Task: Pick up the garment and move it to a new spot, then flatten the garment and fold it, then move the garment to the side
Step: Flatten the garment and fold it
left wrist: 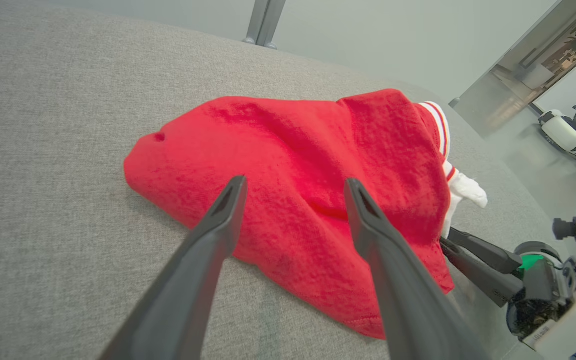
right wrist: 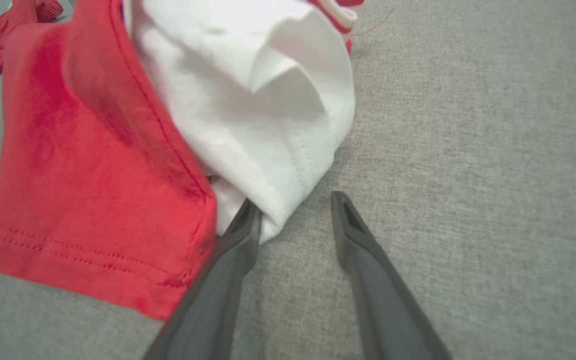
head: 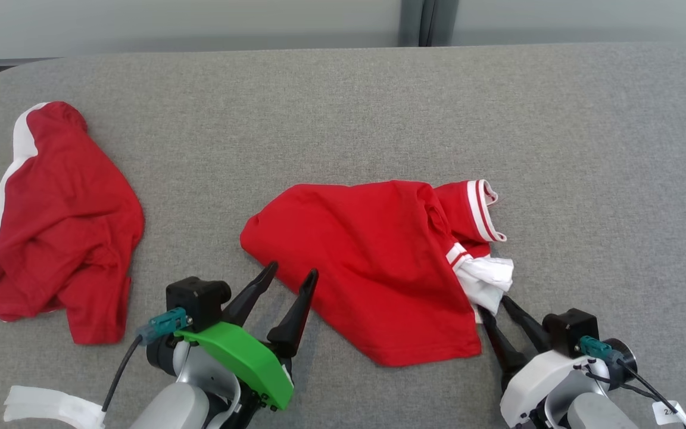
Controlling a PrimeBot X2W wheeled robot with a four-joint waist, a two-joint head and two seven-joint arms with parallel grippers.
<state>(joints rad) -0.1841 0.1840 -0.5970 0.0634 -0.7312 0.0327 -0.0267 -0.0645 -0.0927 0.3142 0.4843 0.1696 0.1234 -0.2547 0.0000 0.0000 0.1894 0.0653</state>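
The grey desk (head: 379, 107) carries the red garment (head: 367, 256) crumpled at its middle, with another red shirt (head: 63, 220) far left. The left gripper (head: 292, 271) has its fingers spread at the garment's near edge. The right gripper (head: 496, 307), fingers parted, touches the garment's white fold (head: 489, 280).

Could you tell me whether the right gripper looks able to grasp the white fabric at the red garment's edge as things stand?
Probably yes: the right gripper stands open with the white fabric right at its fingertips, one finger against its fold, nothing lying between.
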